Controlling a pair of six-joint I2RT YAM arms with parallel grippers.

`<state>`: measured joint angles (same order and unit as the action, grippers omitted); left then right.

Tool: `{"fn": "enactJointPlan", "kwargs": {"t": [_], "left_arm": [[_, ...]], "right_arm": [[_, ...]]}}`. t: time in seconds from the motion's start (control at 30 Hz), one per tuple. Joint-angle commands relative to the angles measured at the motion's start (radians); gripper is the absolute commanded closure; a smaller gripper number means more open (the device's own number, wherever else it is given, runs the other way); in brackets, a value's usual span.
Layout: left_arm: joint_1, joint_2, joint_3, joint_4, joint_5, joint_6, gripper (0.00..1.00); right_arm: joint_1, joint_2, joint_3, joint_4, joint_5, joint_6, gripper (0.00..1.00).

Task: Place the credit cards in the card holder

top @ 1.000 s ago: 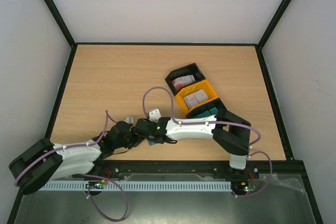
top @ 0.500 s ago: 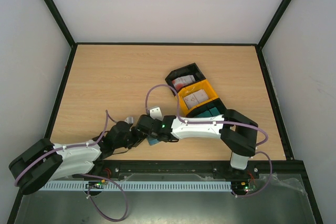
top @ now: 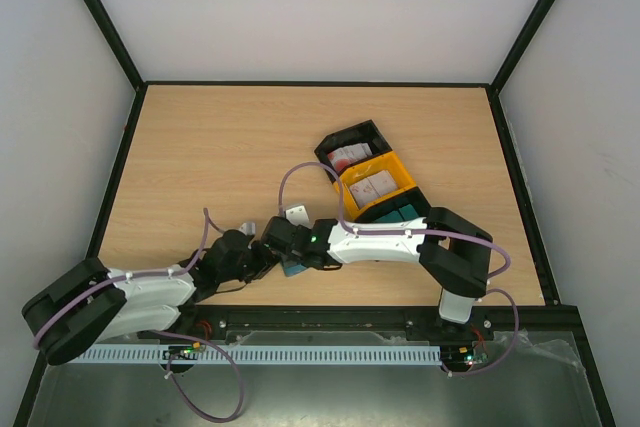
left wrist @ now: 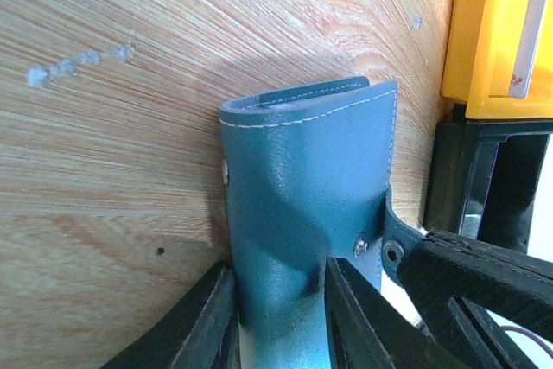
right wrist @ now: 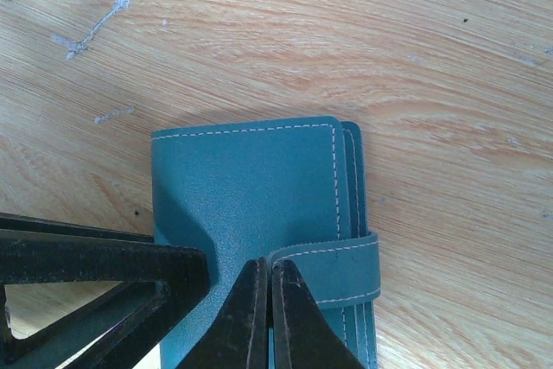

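Closest, the left gripper (left wrist: pixel 276 300), only narrowly open, clamps the teal card holder (right wrist: pixel 246 183) lying on the desk (top: pixel 220 147). The right gripper (right wrist: pixel 263 270), pinched fully together, touches its snap tab (right wrist: pixel 346 270). Beyond the card holder, the yellow bin (top: pixel 352 194) and black bin (top: pixel 330 144) each hold credit cards (top: pixel 372 185).

Left hand (top: pixel 268 263) and right hand (top: pixel 284 255) are seen close together at the card holder (top: pixel 293 268); credit cards (top: pixel 348 157) are spotted in the bins (top: pixel 401 178).

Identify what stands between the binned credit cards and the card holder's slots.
The card holder itself: it lies folded shut, snap tab wrapped round its edge, covering the slots. The credit cards sit uncovered in the black bin and yellow bin.
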<state>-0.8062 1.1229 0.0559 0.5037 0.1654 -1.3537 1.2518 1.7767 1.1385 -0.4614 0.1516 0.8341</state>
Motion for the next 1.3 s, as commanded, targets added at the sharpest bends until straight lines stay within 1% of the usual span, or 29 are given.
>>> {"fn": "enactJointPlan", "kwargs": {"t": [0.0, 0.13, 0.57, 0.83, 1.27], "left_arm": [[0.007, 0.04, -0.025, -0.155, -0.018, 0.018, 0.69], [0.008, 0.04, -0.025, -0.155, -0.018, 0.019, 0.69], [0.008, 0.051, -0.024, -0.148, -0.017, 0.022, 0.69], [0.007, 0.066, -0.024, -0.133, -0.008, 0.028, 0.77], [0.007, 0.078, -0.025, -0.119, -0.001, 0.031, 0.78]], "right_arm": [[-0.001, 0.018, 0.004, -0.013, 0.024, -0.02, 0.98], [-0.002, 0.03, 0.013, -0.03, 0.034, -0.035, 0.98], [0.0, 0.047, 0.013, -0.02, -0.014, -0.061, 0.98], [0.0, 0.056, 0.006, -0.002, -0.041, -0.062, 0.98], [0.0, 0.063, 0.006, 0.027, 0.011, -0.038, 0.98]]}}
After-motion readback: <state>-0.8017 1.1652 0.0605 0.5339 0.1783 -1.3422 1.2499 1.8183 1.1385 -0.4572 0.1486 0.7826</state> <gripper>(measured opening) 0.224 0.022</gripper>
